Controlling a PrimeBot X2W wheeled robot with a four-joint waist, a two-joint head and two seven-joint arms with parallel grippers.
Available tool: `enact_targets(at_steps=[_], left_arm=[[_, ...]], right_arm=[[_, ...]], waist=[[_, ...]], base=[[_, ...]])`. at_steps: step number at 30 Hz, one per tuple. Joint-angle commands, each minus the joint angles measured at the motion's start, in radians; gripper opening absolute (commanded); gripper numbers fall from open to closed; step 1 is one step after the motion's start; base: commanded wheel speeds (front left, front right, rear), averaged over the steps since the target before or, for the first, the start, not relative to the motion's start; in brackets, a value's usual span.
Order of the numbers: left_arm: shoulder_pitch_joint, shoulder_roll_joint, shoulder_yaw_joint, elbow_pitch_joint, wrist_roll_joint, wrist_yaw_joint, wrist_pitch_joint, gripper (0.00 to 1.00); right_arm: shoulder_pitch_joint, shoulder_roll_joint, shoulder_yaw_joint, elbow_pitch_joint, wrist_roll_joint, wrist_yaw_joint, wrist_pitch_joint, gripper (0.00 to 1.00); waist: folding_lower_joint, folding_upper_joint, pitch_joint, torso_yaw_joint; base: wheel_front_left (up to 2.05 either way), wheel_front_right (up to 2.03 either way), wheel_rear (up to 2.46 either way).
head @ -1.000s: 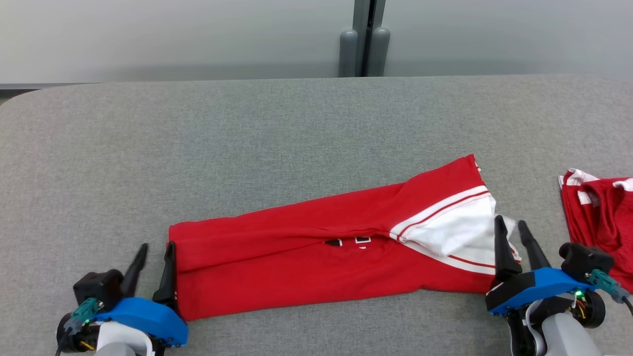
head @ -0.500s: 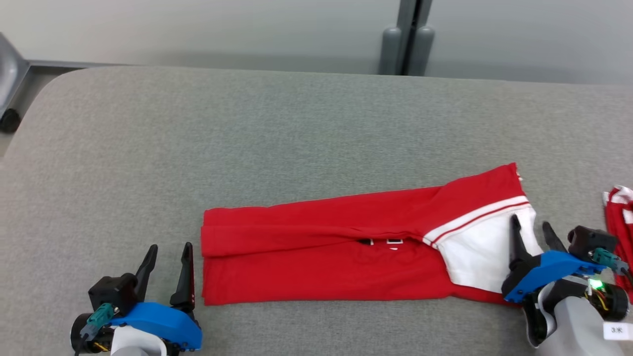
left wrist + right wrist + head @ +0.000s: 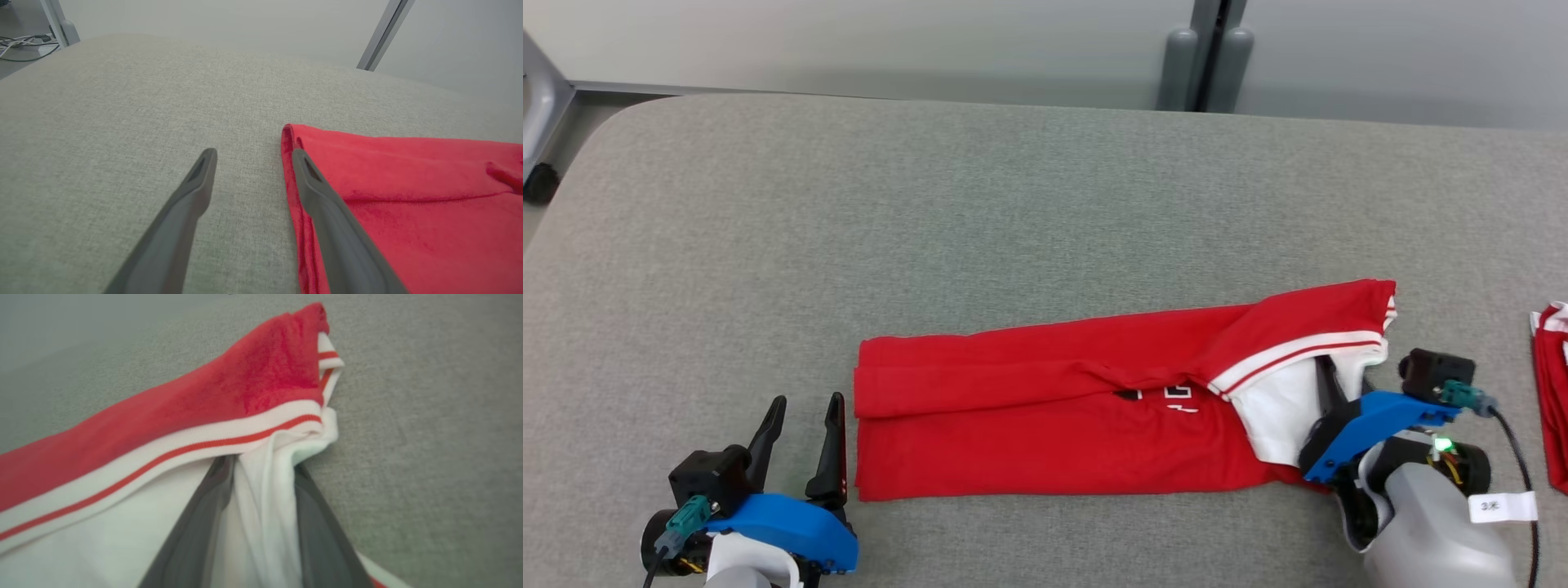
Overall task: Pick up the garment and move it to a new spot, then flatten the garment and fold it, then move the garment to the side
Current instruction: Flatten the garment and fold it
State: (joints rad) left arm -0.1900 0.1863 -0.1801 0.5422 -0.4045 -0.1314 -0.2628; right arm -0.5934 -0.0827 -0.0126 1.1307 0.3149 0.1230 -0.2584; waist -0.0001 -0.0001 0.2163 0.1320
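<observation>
On the table (image 3: 1013, 204), toward the front edge: garment (image 3: 1054, 425), stretched left to right, far half folded forward over the near half. Just left of its left end, low over the table: left gripper (image 3: 808, 399), jaws apart, nothing between, inner side just beside the garment's edge. At the garment's right end: right gripper (image 3: 1343, 382), tips tucked under the upper fold, a bunch of cloth between the fingers (image 3: 196, 531). Farther right, at the edge of the head view, well apart from the first: second garment (image 3: 1552, 392). Behind the table, right of centre: post (image 3: 1209, 57). Beyond the table's far left corner, on the floor: wheel (image 3: 539, 184) and cables (image 3: 20, 43).
</observation>
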Motion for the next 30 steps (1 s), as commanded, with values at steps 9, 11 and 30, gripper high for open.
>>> enact_targets(at_steps=[9,11,30], left_arm=[[0.024,-0.006,-0.004,-0.021,0.021,0.001,-0.002,1.00],[0.028,-0.010,-0.005,-0.022,0.021,0.001,-0.002,1.00],[0.032,-0.041,-0.046,-0.005,0.027,0.001,-0.002,1.00]], right_arm=[[0.090,0.021,-0.155,-0.162,-0.119,0.007,-0.007,0.00],[0.103,0.023,-0.177,-0.192,-0.140,0.007,-0.007,0.00],[0.198,0.031,0.228,-0.447,0.124,0.008,-0.007,0.00]], waist=[[0.0001,0.0001,-0.048,-0.129],[0.0001,0.0001,-0.055,-0.144],[0.0001,0.0001,-0.078,-0.174]], base=[[0.00,0.00,0.00],[0.00,0.00,0.00],[0.00,0.00,0.00]])
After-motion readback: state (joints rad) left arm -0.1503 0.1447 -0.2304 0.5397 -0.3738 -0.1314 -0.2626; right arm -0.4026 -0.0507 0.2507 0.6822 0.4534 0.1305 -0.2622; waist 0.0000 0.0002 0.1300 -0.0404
